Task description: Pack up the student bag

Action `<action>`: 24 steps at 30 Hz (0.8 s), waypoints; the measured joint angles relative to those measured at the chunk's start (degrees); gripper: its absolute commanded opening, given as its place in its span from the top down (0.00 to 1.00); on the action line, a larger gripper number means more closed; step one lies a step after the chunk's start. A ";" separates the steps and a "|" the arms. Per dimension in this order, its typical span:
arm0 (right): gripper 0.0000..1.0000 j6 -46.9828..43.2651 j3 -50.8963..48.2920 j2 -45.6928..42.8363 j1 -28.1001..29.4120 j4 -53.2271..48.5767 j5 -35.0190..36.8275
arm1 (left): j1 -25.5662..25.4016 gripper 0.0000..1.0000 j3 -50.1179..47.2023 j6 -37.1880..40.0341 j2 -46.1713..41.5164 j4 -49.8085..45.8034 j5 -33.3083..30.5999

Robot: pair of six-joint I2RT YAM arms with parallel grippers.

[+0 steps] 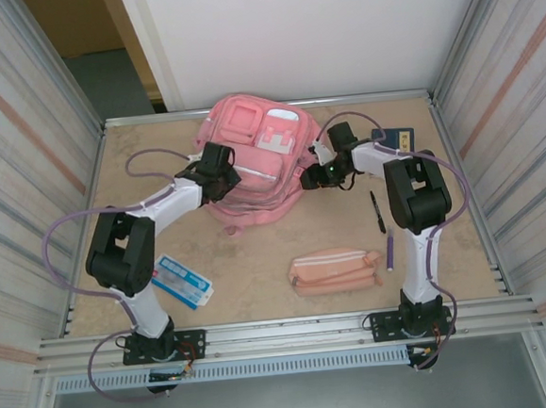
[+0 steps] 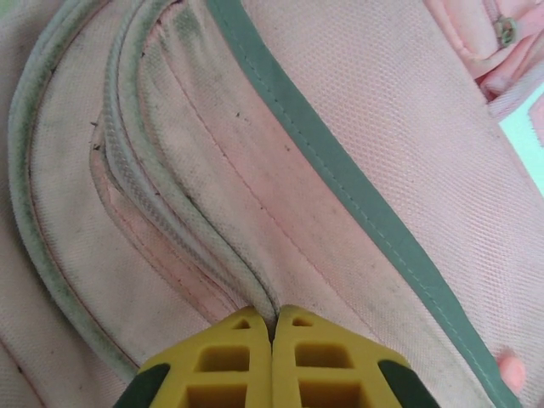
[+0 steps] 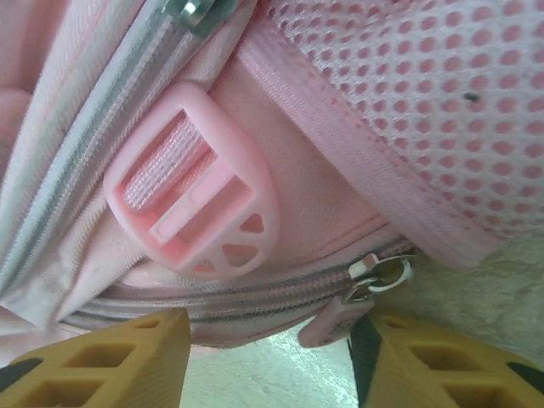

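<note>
The backpack (image 1: 251, 158) lay at the far middle of the table, its long axis running away from me, between both arms (neither clearly nearer). My left gripper (image 2: 274, 321) sat with fingers together at the piped seam; whether fabric was nipped, I couldn't tell. The right gripper (image 3: 270, 340) stood apart, straddling the zipper pull (image 3: 374, 276).
</note>
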 measured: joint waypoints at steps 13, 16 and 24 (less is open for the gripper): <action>0.88 -6.21 0.15 -2.75 7.87 -1.75 17.20 | 3.28 1.00 -0.66 0.09 -5.42 -1.46 6.56; 0.89 -7.19 0.96 -2.78 8.87 -3.34 20.28 | 3.87 1.00 -0.63 0.13 -5.92 -2.16 7.82; 0.60 -8.63 0.94 -3.58 5.88 -7.26 20.61 | 5.16 1.00 -0.63 0.20 -6.27 -3.72 10.08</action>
